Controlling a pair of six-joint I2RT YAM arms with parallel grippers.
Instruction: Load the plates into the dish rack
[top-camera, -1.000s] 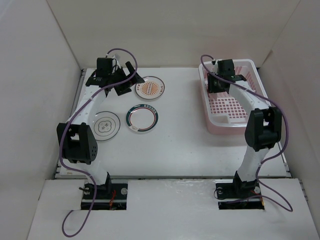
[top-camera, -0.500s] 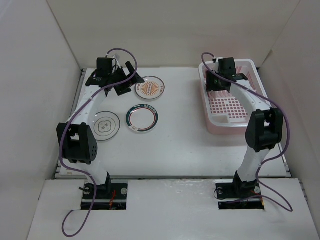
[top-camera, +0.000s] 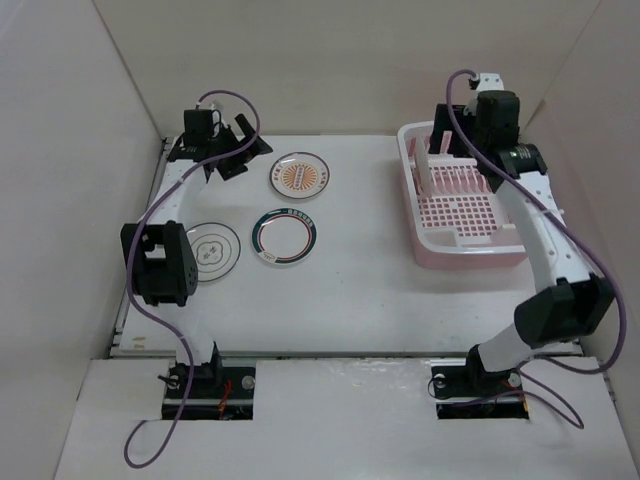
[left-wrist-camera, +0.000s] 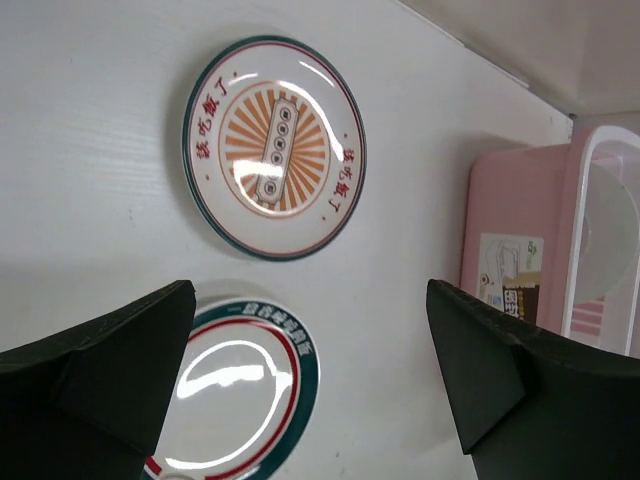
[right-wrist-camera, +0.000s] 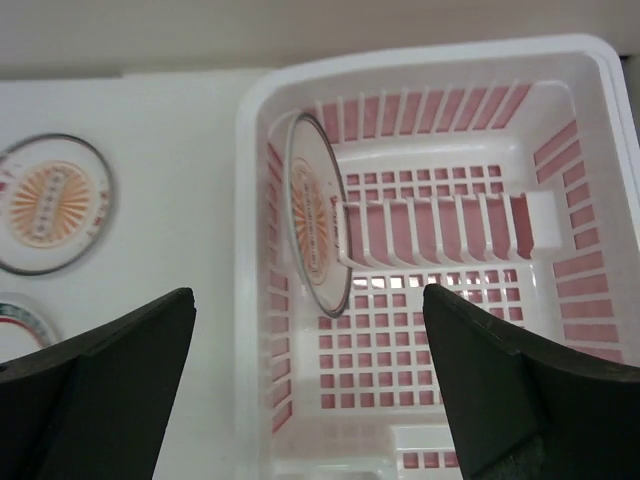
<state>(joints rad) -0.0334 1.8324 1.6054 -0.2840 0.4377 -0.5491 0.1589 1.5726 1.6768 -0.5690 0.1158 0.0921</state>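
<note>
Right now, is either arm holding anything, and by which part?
Nothing is held. The left fingers are spread empty near the sunburst plate on the table; the right fingers are spread above the dish rack, clear of the upright plate inside.

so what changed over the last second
The right arm rose back out of the dish rack, jaws opening and letting go of a sunburst plate, now on edge by the rack's left wall. The left arm drew slightly away from the other sunburst plate, jaws open. That plate, the green-rimmed plate and the thin-ringed plate stayed put.
</note>
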